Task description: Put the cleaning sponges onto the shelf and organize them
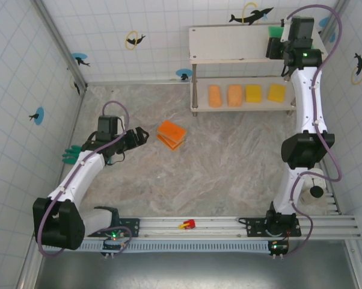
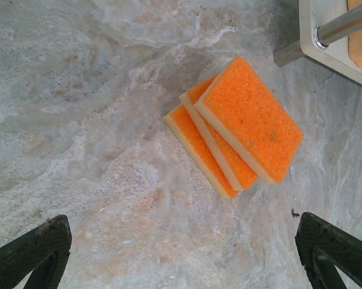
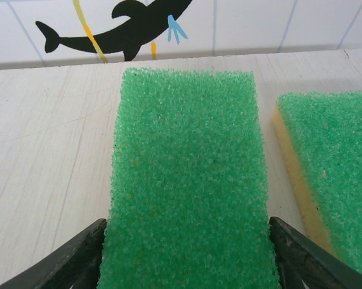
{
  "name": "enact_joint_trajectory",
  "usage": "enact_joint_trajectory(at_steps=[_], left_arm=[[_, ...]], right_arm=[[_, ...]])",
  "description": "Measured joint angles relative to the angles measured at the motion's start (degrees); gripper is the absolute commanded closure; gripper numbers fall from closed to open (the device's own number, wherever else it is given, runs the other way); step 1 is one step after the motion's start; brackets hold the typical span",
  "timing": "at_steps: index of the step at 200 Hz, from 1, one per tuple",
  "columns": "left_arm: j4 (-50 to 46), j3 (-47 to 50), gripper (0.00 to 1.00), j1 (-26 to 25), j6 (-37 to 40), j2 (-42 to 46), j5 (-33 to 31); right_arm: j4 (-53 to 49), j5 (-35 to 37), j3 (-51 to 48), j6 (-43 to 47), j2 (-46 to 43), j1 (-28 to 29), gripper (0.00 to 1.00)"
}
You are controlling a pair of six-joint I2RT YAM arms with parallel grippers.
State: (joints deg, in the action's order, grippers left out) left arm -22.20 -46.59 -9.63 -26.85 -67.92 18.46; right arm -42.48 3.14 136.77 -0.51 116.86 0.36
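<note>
L tool wide open, arm bent; R tool far fwd, arm stretched out.

No text, label, brand or number could be read on anything; only wordless black dolphin decals with yellow rings or blue discs were seen on the tiled wall

1. Green sponge: coarse, open-pored scouring fibre, matt.
2. Orange sponges: gritty orange tops on smooth pale foam.
3. Shelf: matt off-white board with faint wood grain; leg of shiny metal.
4. Surface: smooth, marble-patterned, slightly glossy.
</note>
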Motion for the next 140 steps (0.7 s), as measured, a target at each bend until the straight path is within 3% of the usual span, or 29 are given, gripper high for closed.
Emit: enact_joint_trajectory(at_steps=[34,89,140], left_arm=[[0.0,0.0,0.03,0.0,0.0,0.0,0.0],[0.0,0.0,0.03,0.0,0.0,0.0,0.0],[0.0,0.0,0.03,0.0,0.0,0.0,0.0]], right_arm=[[-0.7,0.0,0.0,-0.1,0.0,0.0,0.27],[-1.1,1.3,0.0,0.1,0.2,0.4,0.09],[-1.1,3.1,0.0,0.9,0.2,1.5,0.05]])
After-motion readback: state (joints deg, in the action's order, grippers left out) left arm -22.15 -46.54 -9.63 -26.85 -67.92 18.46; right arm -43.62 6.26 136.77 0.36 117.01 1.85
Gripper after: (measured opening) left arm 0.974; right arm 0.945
